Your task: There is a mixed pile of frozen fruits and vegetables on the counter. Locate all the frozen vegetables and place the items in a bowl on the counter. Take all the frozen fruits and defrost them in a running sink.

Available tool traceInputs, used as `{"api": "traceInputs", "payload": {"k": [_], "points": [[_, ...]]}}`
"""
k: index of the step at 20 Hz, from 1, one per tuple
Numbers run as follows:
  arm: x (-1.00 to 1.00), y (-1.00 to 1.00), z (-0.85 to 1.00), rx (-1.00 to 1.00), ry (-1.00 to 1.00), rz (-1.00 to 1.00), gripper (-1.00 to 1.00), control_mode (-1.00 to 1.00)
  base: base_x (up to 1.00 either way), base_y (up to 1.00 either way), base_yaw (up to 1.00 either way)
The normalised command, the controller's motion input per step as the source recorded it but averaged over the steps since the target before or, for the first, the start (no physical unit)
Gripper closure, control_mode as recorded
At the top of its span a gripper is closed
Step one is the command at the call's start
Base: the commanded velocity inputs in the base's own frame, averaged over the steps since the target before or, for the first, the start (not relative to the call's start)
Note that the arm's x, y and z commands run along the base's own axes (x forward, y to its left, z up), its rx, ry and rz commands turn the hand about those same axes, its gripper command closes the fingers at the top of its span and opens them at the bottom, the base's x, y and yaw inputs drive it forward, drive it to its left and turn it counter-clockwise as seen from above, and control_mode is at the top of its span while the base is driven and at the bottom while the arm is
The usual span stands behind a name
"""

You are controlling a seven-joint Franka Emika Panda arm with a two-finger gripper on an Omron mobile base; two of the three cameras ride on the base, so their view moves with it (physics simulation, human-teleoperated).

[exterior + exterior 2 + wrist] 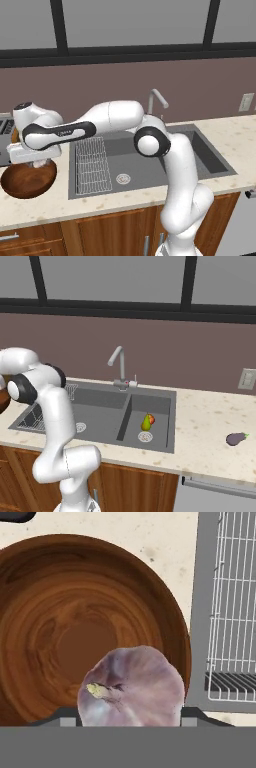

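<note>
My gripper (38,163) hangs just above the brown wooden bowl (27,181) at the left end of the counter (125,199). In the hand view the gripper (129,721) is shut on the pale whitish-pink bulb (132,687), over the bowl (50,612). A yellow-green pear-shaped fruit (146,422) and a reddish round one lie in the smaller basin of the dark grey sink (100,403). The purple eggplant (236,439) lies on the counter (200,436) far to the right of the sink.
A wire rack (92,165) lies in the large basin, right beside the bowl. The curved silver tap (117,363) stands behind the sink. A grey appliance (4,142) sits behind the bowl. A wall outlet (246,101) is at the far right.
</note>
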Motion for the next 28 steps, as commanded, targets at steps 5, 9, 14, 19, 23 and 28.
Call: {"api": "traceInputs", "payload": {"k": [5,9,14,19,23,28], "points": [[0.00,0.00,-0.32,0.06,0.01,0.00,1.00,-1.00,0.00,0.00,0.00],[0.00,0.00,-0.30,0.06,0.02,0.00,1.00,-1.00,0.00,0.00,0.00],[0.00,0.00,-0.34,0.07,0.03,0.00,1.00,-1.00,0.00,0.00,0.00],[0.00,0.02,-0.16,0.03,0.00,0.00,-1.00,-1.00,0.00,0.00,0.00],[0.00,0.05,0.00,0.00,0.00,0.00,-1.00,-1.00,0.00,0.00,0.00],[-0.02,0.04,0.37,-0.06,-0.01,0.00,-1.00,-1.00,0.00,0.00,0.00]]}}
